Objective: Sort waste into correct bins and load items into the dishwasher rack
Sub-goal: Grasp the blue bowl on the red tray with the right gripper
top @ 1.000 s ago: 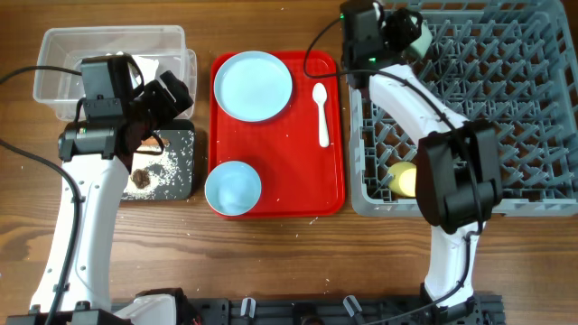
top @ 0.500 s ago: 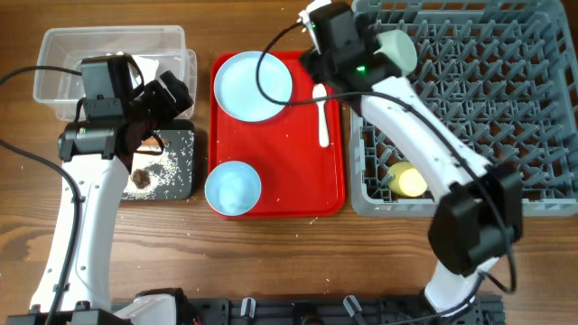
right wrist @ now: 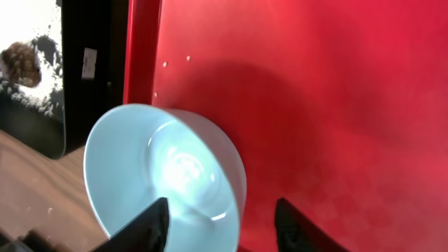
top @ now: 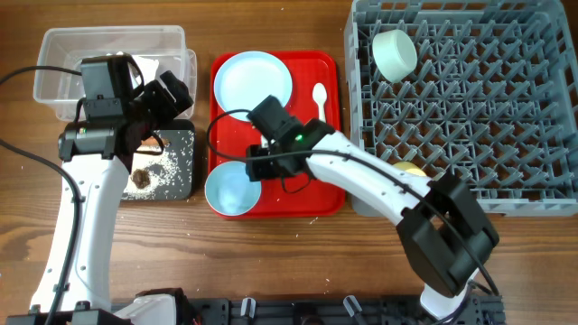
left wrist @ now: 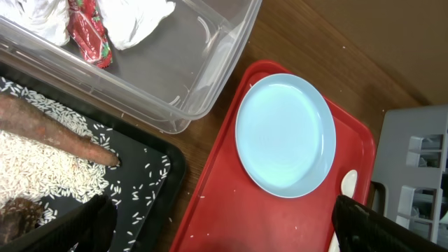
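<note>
The right gripper [right wrist: 222,210] hangs with its fingers spread just over the rim of a smooth, glossy pale blue bowl [right wrist: 164,175] on the shiny red plastic tray [right wrist: 315,84]. The left gripper [left wrist: 222,210], also spread wide, hovers near the clear plastic tub [left wrist: 203,77], which holds crumpled red-and-white wrappers [left wrist: 87,35] whose print is unreadable. White rice grains [left wrist: 35,157] and a rough orange-brown carrot [left wrist: 56,133] lie in the black tray [left wrist: 168,175]. A second bowl [top: 395,54] and a yellow cup [top: 408,168] sit in the grey gridded rack [top: 479,108]. The round plate [left wrist: 285,136] and white spoon [top: 320,97] lie on the red tray.

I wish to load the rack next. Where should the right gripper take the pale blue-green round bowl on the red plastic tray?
Pinch the rim from above, one finger inside, one outside, on the side nearest the open right gripper. The bowl stands upright, so its thin wall should suit a pinch.
</note>
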Tool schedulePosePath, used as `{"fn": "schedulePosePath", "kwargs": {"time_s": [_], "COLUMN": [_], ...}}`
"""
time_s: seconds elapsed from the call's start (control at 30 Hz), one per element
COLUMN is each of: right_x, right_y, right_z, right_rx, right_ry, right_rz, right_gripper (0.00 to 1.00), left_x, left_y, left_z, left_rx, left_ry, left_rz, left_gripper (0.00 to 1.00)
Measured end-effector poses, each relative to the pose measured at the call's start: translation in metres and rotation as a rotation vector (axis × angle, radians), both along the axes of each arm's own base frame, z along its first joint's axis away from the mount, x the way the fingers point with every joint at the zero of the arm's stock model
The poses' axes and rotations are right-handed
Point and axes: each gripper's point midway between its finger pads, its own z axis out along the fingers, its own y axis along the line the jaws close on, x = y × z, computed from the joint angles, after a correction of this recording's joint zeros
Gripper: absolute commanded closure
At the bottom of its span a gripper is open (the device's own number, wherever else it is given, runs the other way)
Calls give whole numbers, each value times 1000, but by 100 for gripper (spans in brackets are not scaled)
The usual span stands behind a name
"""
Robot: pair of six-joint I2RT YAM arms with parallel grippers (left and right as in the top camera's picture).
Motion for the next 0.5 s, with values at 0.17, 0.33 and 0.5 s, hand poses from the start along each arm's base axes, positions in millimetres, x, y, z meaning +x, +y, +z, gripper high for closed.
{"fn": "schedulePosePath", "kwargs": {"time_s": [0.17,0.33,0.5], "right_x": [-1,-2,4], "right_y": [-4,-6,-18], "right_z": [-34,-35,-37], "right_rx": [-70,-76,-90], "right_ry": [38,44,61], "right_rz": [-37,-47,-71], "right_gripper": [91,96,96], "left_x": [0,0,0], "left_y": [0,0,0], "left_z": [0,0,0], "left_rx": [0,0,0], "left_ry": [0,0,0], "left_rz": [0,0,0], "left_gripper": [0,0,0]}}
